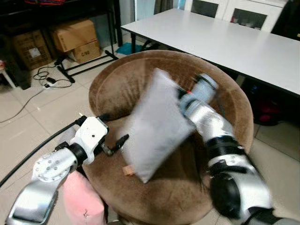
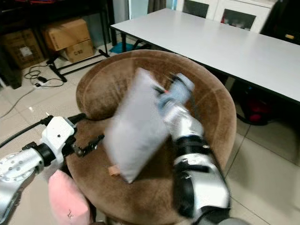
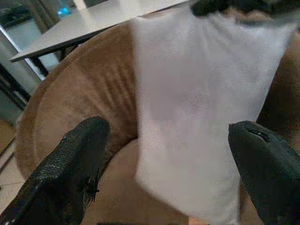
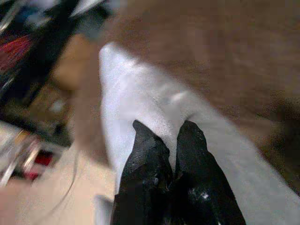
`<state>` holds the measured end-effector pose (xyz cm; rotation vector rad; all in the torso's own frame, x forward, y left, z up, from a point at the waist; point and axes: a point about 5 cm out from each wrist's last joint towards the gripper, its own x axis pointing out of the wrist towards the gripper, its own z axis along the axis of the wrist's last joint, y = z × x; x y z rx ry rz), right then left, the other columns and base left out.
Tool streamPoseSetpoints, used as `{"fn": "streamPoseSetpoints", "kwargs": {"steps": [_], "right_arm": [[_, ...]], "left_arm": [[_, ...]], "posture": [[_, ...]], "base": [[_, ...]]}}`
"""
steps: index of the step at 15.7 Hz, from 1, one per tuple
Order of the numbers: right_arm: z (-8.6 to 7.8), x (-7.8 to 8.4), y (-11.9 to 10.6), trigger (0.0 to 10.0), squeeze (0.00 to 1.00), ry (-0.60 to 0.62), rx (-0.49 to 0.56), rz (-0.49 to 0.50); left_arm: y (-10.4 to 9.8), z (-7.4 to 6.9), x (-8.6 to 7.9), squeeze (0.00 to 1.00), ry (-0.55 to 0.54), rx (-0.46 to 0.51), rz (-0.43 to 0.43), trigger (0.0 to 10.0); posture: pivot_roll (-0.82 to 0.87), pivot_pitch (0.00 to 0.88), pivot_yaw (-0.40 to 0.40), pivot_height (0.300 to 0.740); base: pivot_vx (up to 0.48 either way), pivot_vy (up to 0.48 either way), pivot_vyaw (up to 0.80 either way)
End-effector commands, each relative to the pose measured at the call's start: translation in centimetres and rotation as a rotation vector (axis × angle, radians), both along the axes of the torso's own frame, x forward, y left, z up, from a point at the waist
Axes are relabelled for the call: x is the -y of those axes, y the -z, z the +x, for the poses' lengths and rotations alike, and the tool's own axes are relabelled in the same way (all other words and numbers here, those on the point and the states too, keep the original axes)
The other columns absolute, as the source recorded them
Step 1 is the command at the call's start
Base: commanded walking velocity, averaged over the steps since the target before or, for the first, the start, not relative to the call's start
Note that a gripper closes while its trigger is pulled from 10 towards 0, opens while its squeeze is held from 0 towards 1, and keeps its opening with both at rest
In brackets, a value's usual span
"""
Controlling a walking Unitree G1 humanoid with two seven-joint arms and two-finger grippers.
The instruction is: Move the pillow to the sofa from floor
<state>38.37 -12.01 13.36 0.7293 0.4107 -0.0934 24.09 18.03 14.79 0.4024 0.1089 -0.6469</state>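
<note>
The grey pillow (image 1: 157, 124) hangs tilted over the seat of the round brown sofa (image 1: 117, 86), its lower corner at about 6 o'clock just above the cushion, its upper corner near 12 o'clock against the curved backrest. The right claw (image 4: 166, 136) pinches the pillow's edge, its 2 black fingers (image 4: 143, 154) pressed together on a fold of the fabric; in the head views that claw is hidden behind the pillow and the silver right arm reaches in from 4 o'clock. The left claw (image 3: 166, 154) sits at 8 o'clock of the pillow, fingers spread wide and pointing at it, just apart from the cloth. A pink cushion-like thing (image 1: 82, 199) lies below the left arm by the sofa's front rim. Beyond the sofa at 1 o'clock stands a long white worktop (image 1: 225, 40); at 10 o'clock cardboard boxes (image 1: 75, 37) sit on the tiled floor (image 1: 33, 126) with black cables (image 1: 49, 77) nearby
</note>
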Motion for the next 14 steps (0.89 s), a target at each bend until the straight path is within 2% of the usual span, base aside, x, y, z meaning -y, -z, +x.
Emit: {"fn": "streamPoseSetpoints", "kwargs": {"steps": [1,3,4,5,7,10,12,14], "right_arm": [[0.6,2.1,-0.8,10.0,0.0,0.115,0.033,0.039],[0.0,5.9,0.9,10.0,0.0,0.263,-0.033,-0.022],[-0.1,6.5,1.3,10.0,0.0,0.286,-0.048,-0.042],[-0.5,8.0,1.8,10.0,0.0,0.334,-0.071,-0.089],[-1.0,9.9,2.2,10.0,0.0,0.433,-0.098,-0.205],[-0.3,10.1,0.9,10.0,0.0,0.429,-0.024,-0.208],[-0.1,10.0,0.5,10.0,0.0,0.427,-0.019,-0.221],[0.2,9.3,0.4,10.0,0.0,0.382,0.007,-0.233]], "left_arm": [[-0.6,-0.2,-0.1,0.0,0.032,-0.008,-0.027,10.0],[-1.0,-0.3,-0.5,0.0,0.074,-0.042,-0.053,10.0],[-1.0,-0.3,-0.6,0.0,0.08,-0.054,-0.054,10.0],[-0.9,-0.4,-1.1,0.0,0.086,-0.094,-0.058,10.0],[-0.5,-0.9,-2.0,0.0,0.103,-0.165,-0.016,10.0],[-1.1,-0.9,-2.3,0.0,0.097,-0.152,-0.035,10.0],[-1.4,-0.9,-2.1,0.0,0.104,-0.152,-0.05,10.0],[-1.4,-1.0,-2.1,0.0,0.104,-0.151,-0.048,10.0]], "posture": [[0.0,0.0,-0.032,0.74],[0.0,0.0,-0.029,0.74],[0.0,0.0,-0.025,0.74],[0.0,0.0,-0.025,0.74],[-0.01,0.0,-0.021,0.74],[-0.01,0.0,-0.019,0.74],[0.0,0.0,-0.025,0.74],[0.0,0.0,-0.029,0.74]], "base": [[0.0,0.0,0.0],[0.0,0.0,0.0],[0.0,0.0,0.0],[0.0,0.0,0.0],[0.0,0.0,0.0],[0.0,0.0,0.0],[0.0,0.0,0.0],[0.0,0.0,0.0]]}}
